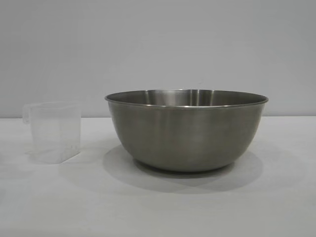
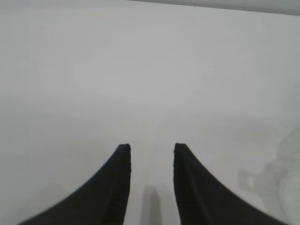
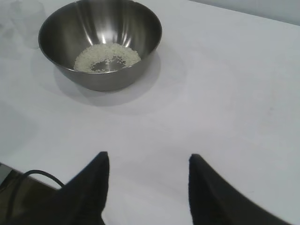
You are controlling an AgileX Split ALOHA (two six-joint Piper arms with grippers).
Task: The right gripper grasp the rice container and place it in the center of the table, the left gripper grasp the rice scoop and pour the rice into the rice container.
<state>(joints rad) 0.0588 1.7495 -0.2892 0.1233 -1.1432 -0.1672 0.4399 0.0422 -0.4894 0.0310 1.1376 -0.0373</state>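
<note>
Well beyond right gripper [image 3: 147, 171]: rice container [image 3: 101, 42].

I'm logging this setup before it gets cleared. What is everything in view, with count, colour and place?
rice container: one, brushed grey steel, standing on the table, right of the scoop in the exterior view.
rice: one pale off-white patch, on the container's bottom.
rice scoop: one, translucent, upright on the table, apart from the container; looks empty.
table: one, white, under everything.
left gripper: one, black, jaws apart with nothing between them, over bare table.
right gripper: one, black, jaws apart and empty, back from the container.
</note>
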